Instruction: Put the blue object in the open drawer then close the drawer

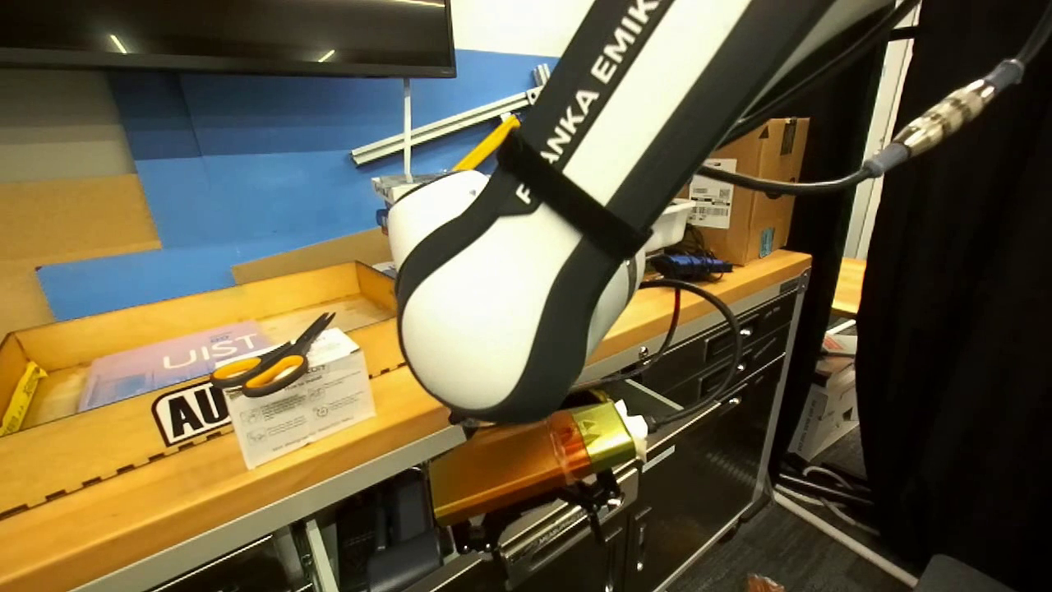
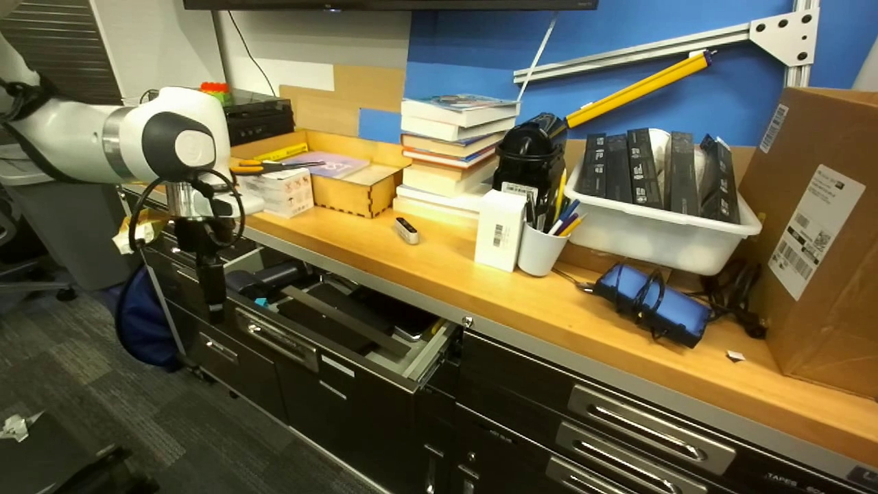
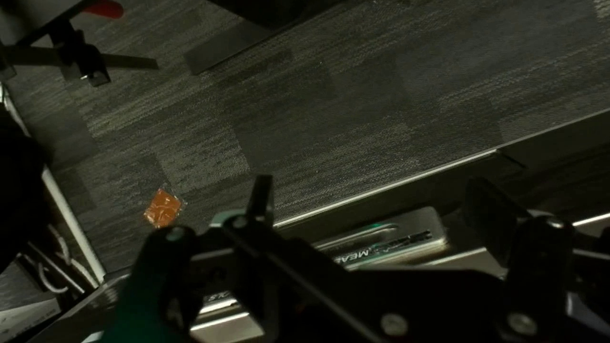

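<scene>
The black drawer (image 2: 374,384) is pulled out in an exterior view, with its handle strip (image 2: 278,336) on the front. The handle strip also shows in an exterior view (image 1: 555,534) and in the wrist view (image 3: 419,228). A small teal-blue block (image 2: 260,302) sits inside the drawer near its front wall, partly hidden by it; it does not show in the wrist view. My gripper (image 2: 215,317) points down in front of the drawer front, beside the handle strip. In the wrist view my gripper (image 3: 376,197) has its fingers wide apart with nothing between them.
The wooden counter (image 2: 439,267) overhangs the drawer. Dark items (image 2: 336,309) lie in the drawer. On the counter stand a wooden tray (image 2: 353,195), a book stack (image 2: 446,151), a white bin (image 2: 651,233) and a cardboard box (image 2: 823,240). Scissors (image 1: 279,366) rest on a small white box (image 1: 304,411).
</scene>
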`<state>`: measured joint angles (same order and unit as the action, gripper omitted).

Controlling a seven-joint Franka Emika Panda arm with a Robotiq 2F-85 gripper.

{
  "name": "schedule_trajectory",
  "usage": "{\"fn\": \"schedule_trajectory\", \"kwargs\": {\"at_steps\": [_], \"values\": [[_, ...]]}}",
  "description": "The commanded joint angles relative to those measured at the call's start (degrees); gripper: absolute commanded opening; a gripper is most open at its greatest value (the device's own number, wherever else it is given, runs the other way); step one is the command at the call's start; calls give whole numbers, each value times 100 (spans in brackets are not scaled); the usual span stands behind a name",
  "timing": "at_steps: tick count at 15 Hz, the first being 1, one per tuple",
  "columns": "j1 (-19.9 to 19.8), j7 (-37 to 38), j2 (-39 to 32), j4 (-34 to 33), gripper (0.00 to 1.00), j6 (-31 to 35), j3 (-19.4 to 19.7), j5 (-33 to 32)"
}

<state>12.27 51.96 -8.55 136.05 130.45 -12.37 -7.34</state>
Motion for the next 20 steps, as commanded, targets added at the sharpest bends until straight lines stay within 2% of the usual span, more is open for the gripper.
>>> {"fn": "schedule_trajectory", "kwargs": {"at_steps": [1, 9, 16, 18, 20], "values": [[331, 679, -450, -249, 100, 415, 184, -801], [914, 2698, -1152, -975, 100, 1108, 844, -2602], [1213, 4135, -1804, -2067, 100, 1041, 1299, -3810], [1123, 4106, -1592, -1858, 100, 1005, 1149, -3724], [810, 3295, -1193, -1463, 100, 1021, 725, -3002]]}}
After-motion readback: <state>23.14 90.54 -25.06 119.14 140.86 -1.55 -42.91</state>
